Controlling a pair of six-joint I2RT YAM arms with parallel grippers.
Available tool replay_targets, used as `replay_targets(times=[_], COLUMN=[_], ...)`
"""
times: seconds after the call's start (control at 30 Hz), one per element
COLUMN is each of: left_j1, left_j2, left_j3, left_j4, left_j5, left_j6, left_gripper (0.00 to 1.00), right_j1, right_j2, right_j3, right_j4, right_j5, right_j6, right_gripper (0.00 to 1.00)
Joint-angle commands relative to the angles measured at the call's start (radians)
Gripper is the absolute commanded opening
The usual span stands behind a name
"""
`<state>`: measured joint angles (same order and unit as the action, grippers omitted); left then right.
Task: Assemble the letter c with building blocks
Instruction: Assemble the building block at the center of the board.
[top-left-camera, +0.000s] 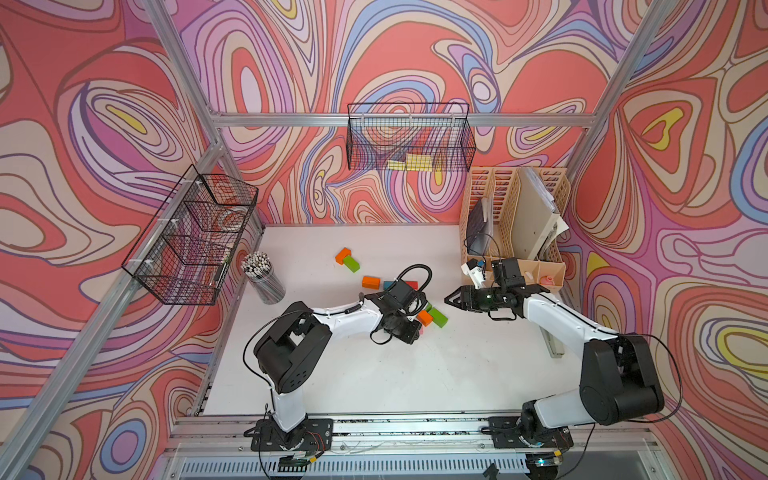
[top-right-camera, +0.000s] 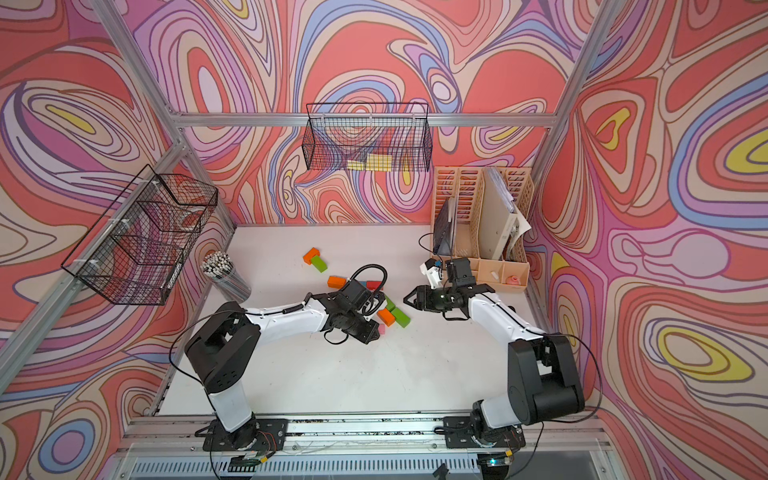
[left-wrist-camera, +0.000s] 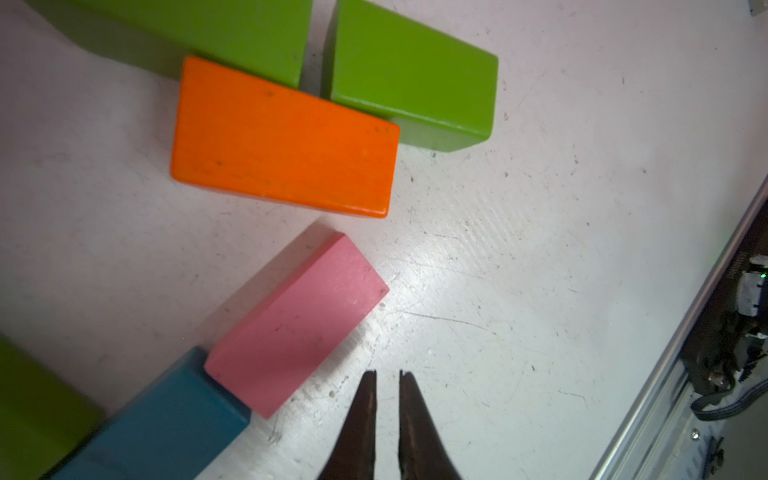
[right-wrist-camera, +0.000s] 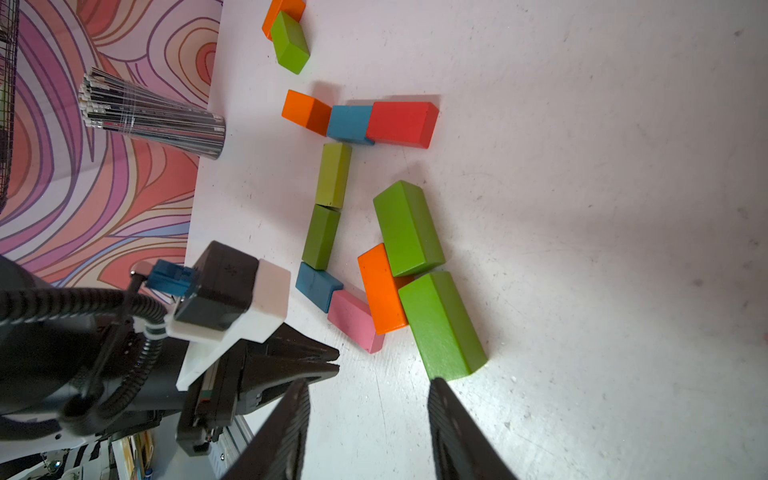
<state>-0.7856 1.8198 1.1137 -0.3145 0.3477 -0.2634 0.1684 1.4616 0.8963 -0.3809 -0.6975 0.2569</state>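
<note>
In the right wrist view the building blocks lie on the white table (right-wrist-camera: 582, 208). An orange (right-wrist-camera: 305, 111), a blue (right-wrist-camera: 350, 123) and a red block (right-wrist-camera: 402, 124) form a row. Two green blocks (right-wrist-camera: 333, 174) run in a column from it to a blue (right-wrist-camera: 318, 286) and a pink block (right-wrist-camera: 355, 320). Beside these lie an orange block (right-wrist-camera: 382, 289) and two larger green ones (right-wrist-camera: 442, 324). My left gripper (left-wrist-camera: 387, 372) is shut and empty, just off the pink block's (left-wrist-camera: 297, 326) end. My right gripper (right-wrist-camera: 368, 381) hangs open near the green block, holding nothing.
A separate orange-and-green pair (top-left-camera: 347, 258) lies farther back. A cup of pencils (top-left-camera: 266, 276) stands at the table's left edge, and a desk organizer (top-left-camera: 515, 220) at the back right. Wire baskets (top-left-camera: 195, 237) hang on the frame. A metal rail (top-left-camera: 374, 428) runs along the front.
</note>
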Motion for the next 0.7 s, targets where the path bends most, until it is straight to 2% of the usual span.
replay_targets(times=[0.0, 0.67], left_j1=[-0.003, -0.004], left_j2=[0.028, 0.057], left_j3=[0.022, 0.030], left_j4=[-0.036, -0.016], left_j5=[-0.028, -0.074], left_j6=[-0.024, -0.040], left_gripper=[0.15, 0.15], right_j1=[-0.007, -0.007], right_j2=[-0.022, -0.026], right_j3=[-0.017, -0.017], right_j4=[0.012, 0.013], right_j5=[0.004, 0.003], right_j6=[0.004, 0.005], right_gripper=[0.50, 0.50])
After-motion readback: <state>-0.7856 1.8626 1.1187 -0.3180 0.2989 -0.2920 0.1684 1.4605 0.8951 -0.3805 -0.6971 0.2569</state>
